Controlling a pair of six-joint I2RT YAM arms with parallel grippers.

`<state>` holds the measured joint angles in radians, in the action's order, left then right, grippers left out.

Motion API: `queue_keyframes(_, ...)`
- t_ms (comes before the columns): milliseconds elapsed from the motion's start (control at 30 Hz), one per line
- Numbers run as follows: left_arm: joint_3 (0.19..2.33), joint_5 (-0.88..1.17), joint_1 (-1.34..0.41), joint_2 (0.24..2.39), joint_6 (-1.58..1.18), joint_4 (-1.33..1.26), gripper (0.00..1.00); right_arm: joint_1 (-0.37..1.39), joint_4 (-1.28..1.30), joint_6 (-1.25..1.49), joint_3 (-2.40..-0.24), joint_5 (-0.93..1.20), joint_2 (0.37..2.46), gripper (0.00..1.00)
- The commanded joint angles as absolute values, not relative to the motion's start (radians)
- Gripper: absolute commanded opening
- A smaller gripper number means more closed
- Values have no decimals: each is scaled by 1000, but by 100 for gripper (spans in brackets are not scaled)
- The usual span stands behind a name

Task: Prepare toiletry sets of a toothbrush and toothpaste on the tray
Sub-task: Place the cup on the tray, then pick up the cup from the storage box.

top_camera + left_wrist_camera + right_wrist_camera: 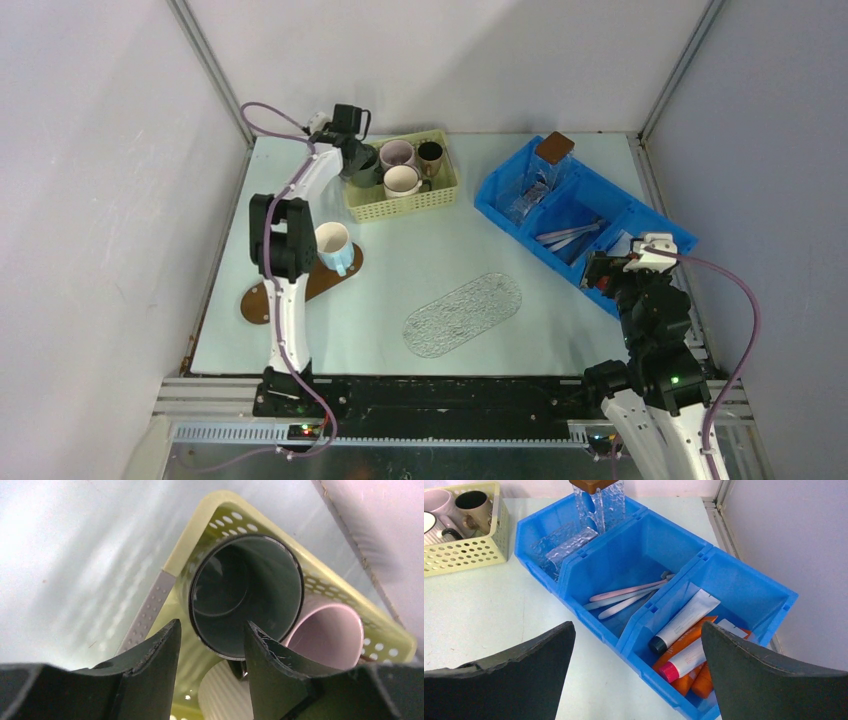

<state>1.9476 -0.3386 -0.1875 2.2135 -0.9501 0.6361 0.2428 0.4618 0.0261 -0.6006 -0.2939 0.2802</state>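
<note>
Several pale pink and white toothbrushes lie in the middle compartment of a blue bin. White and orange toothpaste tubes fill its near compartment. My right gripper hangs open above that near end, holding nothing. A clear textured oval tray lies mid-table with nothing on it. My left gripper is at the yellow basket. It is half open and closing, jaws straddling the near wall of a dark grey mug, with a gap left at the outer finger.
The basket also holds a pink mug, a white ribbed mug and a dark brown mug. A blue mug stands on a brown oval board beside the left arm. Clear glass pieces sit in the bin's far compartment.
</note>
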Motion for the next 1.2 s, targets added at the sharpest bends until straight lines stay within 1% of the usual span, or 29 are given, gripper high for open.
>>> queue_keyframes(0,2015,-372,-166,2255,-1017,593,54,248,450,29,-598,-324,301,99)
queue_keyframes(100,2028,-352,-157,2284,-1028,589,53,248,451,26,-598,-331,305,99)
queue_keyframes(167,2033,-347,-154,2296,-1028,584,51,247,452,27,-598,-331,307,99)
queue_keyframes(300,2037,-338,-149,2307,-1025,579,43,248,449,21,-595,-335,312,99)
queue_keyframes(367,2036,-336,-146,2302,-1021,580,36,248,448,19,-595,-334,315,99)
queue_keyframes(400,2034,-336,-145,2298,-1014,580,30,248,449,20,-595,-333,317,99)
queue_keyframes(433,2031,-336,-144,2288,-1012,577,27,248,450,21,-595,-332,316,99)
queue_keyframes(467,2027,-336,-145,2282,-1007,575,21,247,450,19,-595,-331,315,99)
queue_keyframes(500,2018,-333,-144,2268,-1004,569,19,247,450,19,-595,-328,315,100)
queue_keyframes(533,2014,-329,-144,2260,-1000,565,13,248,450,19,-595,-326,314,99)
queue_keyframes(667,1995,-319,-145,2198,-977,553,2,248,449,18,-594,-316,307,99)
queue_keyframes(733,1989,-315,-144,2173,-972,547,0,247,447,16,-592,-313,305,99)
queue_keyframes(1167,1981,-294,-145,1991,-883,595,0,248,440,18,-589,-281,286,100)
